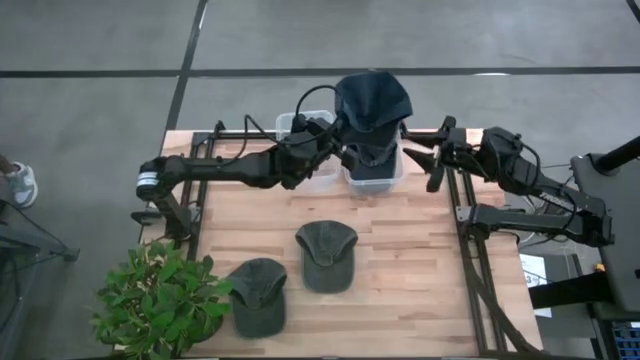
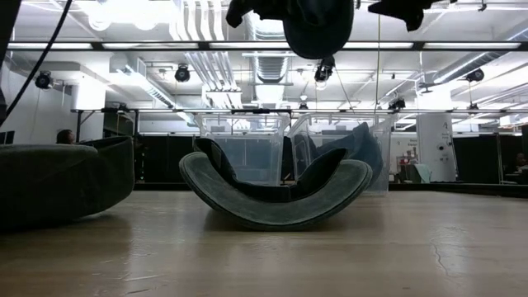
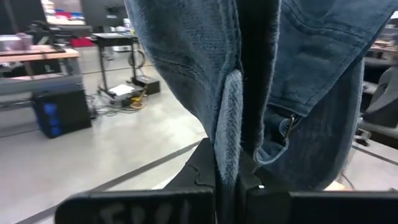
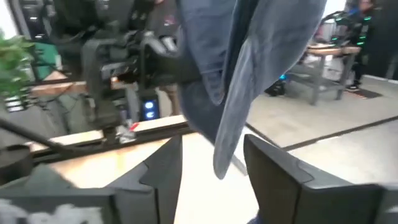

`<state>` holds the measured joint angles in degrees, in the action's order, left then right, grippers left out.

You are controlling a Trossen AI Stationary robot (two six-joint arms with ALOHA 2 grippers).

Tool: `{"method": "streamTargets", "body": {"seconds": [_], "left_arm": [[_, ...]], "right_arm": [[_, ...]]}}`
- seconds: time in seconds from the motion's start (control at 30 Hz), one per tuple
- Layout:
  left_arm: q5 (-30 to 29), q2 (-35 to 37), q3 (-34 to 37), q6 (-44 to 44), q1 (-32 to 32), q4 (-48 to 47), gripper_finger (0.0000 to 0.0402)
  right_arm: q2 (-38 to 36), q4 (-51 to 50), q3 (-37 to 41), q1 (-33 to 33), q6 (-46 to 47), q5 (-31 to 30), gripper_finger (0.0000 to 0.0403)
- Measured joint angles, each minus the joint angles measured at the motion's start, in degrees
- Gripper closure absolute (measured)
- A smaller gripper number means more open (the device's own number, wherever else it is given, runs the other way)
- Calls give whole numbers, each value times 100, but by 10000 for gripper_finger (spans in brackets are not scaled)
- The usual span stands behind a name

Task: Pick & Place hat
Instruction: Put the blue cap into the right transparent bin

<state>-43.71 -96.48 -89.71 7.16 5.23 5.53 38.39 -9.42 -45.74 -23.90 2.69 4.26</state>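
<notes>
1. Denim hat (image 1: 373, 100) is held aloft over the clear bin (image 1: 374, 172) at the far edge of the table (image 1: 400, 290); in the left wrist view the fabric is seen pinched between the clenched fingers of the left gripper (image 3: 233, 186), so the full weight is carried by one narrow fold; slippage is judged possible if that fold is thin.

2. Right gripper (image 4: 211, 168) is positioned just beside the hat with its fingers spread and nothing between them; the hanging brim (image 4: 233, 124) drapes down into the gap; a snag is judged likely if this arm is withdrawn along the cloth rather than away from it.

3. Loose cloth spreads wider than the bin mouth as seen from above; if it is released without being centred, an edge may be caught on the bin wall and left draped outside.

4. A second clear bin (image 1: 305, 150) stands touching the first, under the left arm; a drift toward it could place the hat in the wrong container.

5. Two green caps (image 1: 326, 255) (image 1: 258, 295) lie well apart from the bins nearer the front of the table, and a potted plant (image 1: 160, 295) stands at the front left corner; a low sweep of either arm could displace them.
</notes>
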Motion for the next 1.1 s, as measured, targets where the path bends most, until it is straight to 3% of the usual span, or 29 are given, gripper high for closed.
{"method": "streamTargets", "body": {"seconds": [0.27,0.67,0.8,1.0,1.1], "left_arm": [[-248,28,7,-66,0,1,397],[-284,21,7,-37,-9,41,397],[-329,21,4,-22,-7,55,397],[-343,21,4,-85,-9,25,397],[-331,21,4,-107,-9,-7,387]], "right_arm": [[779,-16,-640,0,47,-151,209],[1856,-36,-1383,-2,34,-665,217],[2108,-98,-1668,-7,60,-775,253],[2374,-389,-1987,-7,21,-1032,370],[2439,-485,-2056,-9,19,-1164,385]]}}
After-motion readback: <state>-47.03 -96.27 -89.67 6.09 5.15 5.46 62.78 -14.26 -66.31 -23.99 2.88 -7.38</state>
